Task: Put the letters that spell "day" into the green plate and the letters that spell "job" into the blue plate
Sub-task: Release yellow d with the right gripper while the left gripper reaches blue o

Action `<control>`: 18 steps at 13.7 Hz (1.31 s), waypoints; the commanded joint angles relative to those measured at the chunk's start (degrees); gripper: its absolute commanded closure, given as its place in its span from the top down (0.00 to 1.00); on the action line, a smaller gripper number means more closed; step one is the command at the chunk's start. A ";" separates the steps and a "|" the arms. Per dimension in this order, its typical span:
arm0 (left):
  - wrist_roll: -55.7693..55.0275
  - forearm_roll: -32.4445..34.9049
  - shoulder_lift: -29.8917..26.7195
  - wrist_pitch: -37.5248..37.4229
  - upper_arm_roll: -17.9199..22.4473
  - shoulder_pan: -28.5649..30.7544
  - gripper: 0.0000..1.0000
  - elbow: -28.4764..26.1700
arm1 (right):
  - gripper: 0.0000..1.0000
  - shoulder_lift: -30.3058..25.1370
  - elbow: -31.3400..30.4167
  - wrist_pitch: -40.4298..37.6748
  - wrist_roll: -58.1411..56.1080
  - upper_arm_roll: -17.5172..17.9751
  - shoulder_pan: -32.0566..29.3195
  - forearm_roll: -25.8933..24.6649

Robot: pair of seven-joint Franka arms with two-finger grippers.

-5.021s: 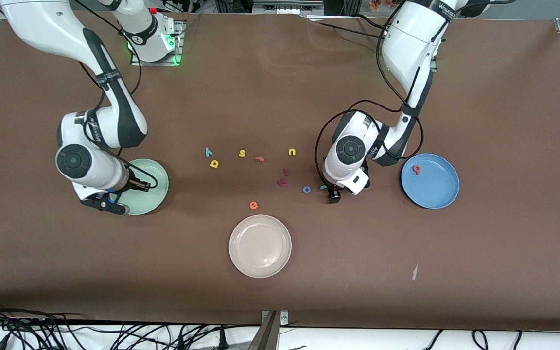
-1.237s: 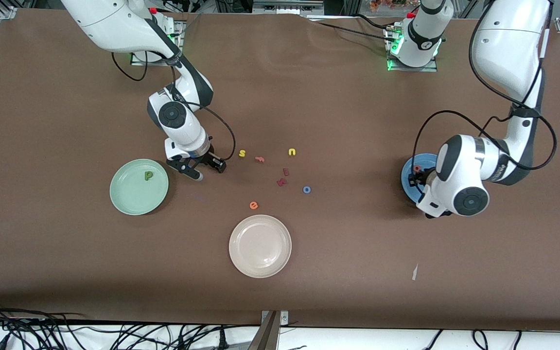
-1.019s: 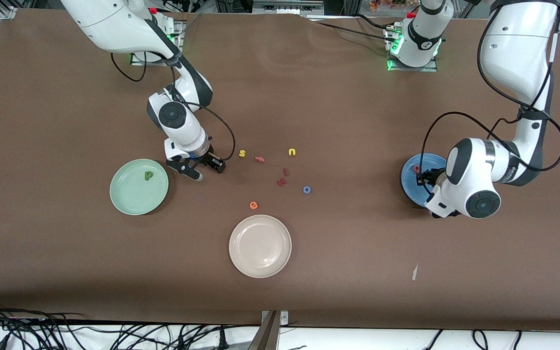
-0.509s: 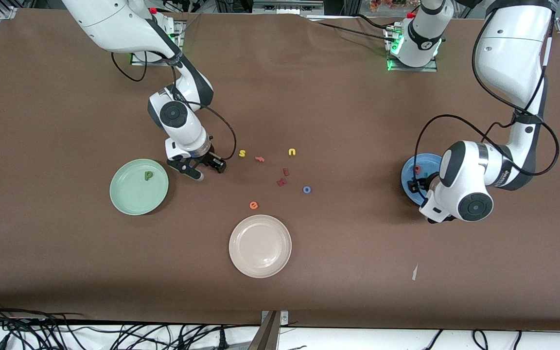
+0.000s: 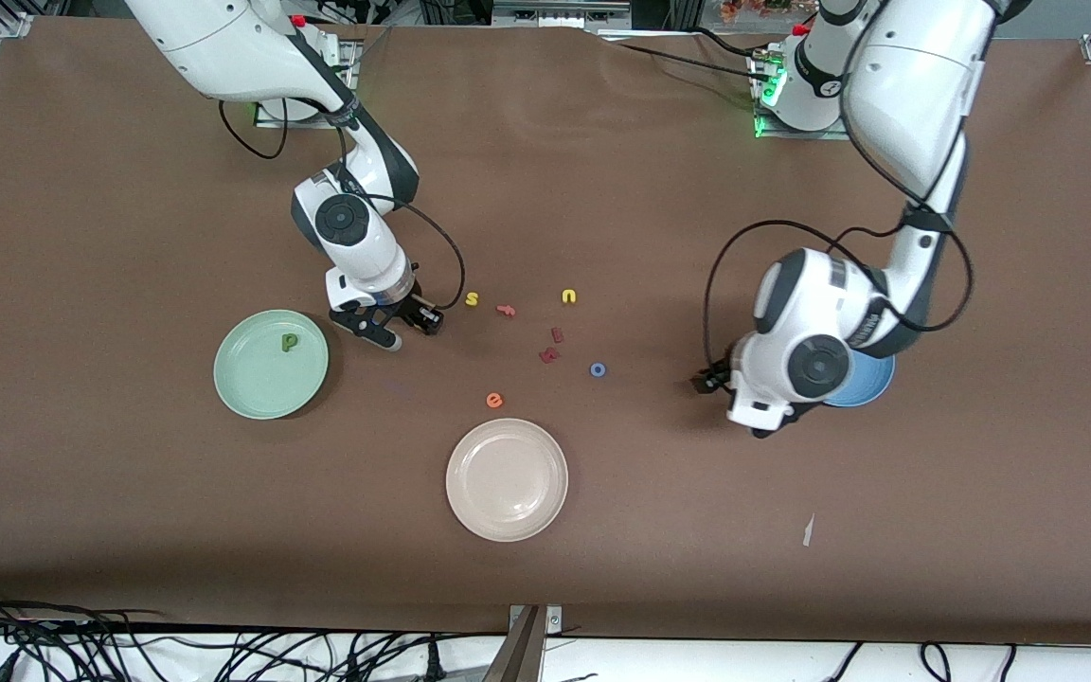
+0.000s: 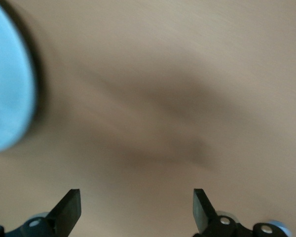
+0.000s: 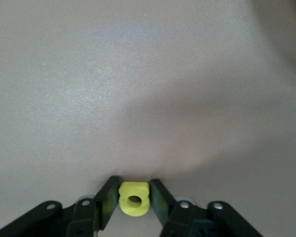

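cream plate: round, shallow-rimmed cream-white plate (image 5: 507, 479), nearest the front camera, no part of either word.
blue o: small blue foam ring (image 5: 598, 369) on the brown table (image 5: 129, 511), not yet collected.
left gripper: left gripper (image 6: 136, 213), fingers spread wide and empty, over bare table beside the round mid-blue plate (image 5: 872, 387); probably heading for the o.
green plate: round pale mint-green plate (image 5: 252, 390) carries the dark green foam d (image 5: 290, 342).
right gripper: right gripper (image 7: 134, 199) pinches the small yellow foam a (image 7: 133, 199), low near the green plate, likely to lift it there.

left hand (image 6: 135, 210): fingers spread, empty | over table (image 6: 187, 74) | blue plate (image 6: 7, 89): at edge
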 commanded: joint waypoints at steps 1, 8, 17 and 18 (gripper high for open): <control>-8.13 -1.17 -0.31 9.57 0.64 -5.44 1.00 -2.20 | 0.20 1.13 -0.49 0.72 1.20 -0.52 0.96 -1.12; -25.28 2.95 4.51 26.04 0.81 -14.51 1.00 -3.44 | 0.17 0.25 9.50 -14.69 -8.53 -4.46 0.34 -1.03; -27.85 6.04 7.95 25.52 0.81 -15.40 0.71 -1.24 | 0.21 -4.13 11.32 -24.90 -38.00 -11.24 -6.78 9.07; -27.85 6.04 7.95 25.43 0.81 -15.40 0.61 -1.24 | 0.22 -5.45 7.72 -21.29 -38.00 -11.24 -6.78 9.08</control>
